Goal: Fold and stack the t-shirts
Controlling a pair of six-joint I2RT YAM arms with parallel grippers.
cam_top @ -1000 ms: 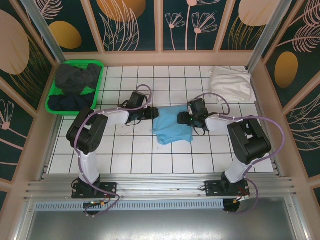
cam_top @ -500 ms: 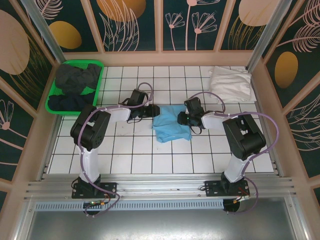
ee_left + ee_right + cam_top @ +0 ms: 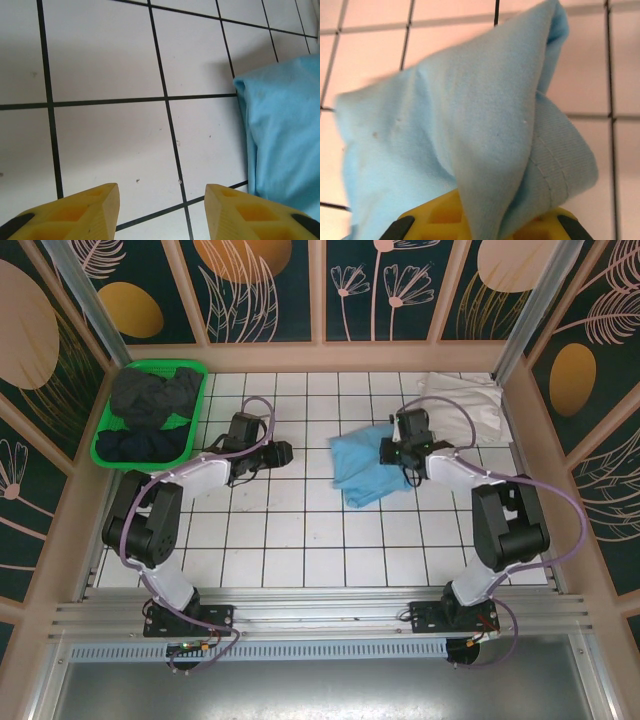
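The right gripper (image 3: 489,222) is clamped on a bunched fold of the sky-blue t-shirt (image 3: 445,135), soft jersey with a stitched hem showing beside the yellow fingers. From there the shirt trails to the left and toward the near edge over the white tiled desk (image 3: 300,540), crumpled rather than flat. The left gripper (image 3: 162,215) hangs part-open and empty above bare tile, with the shirt's edge near on its right. The white t-shirt (image 3: 462,405) lies behind the right arm, and the dark t-shirts (image 3: 150,400) fill the green basket (image 3: 165,365).
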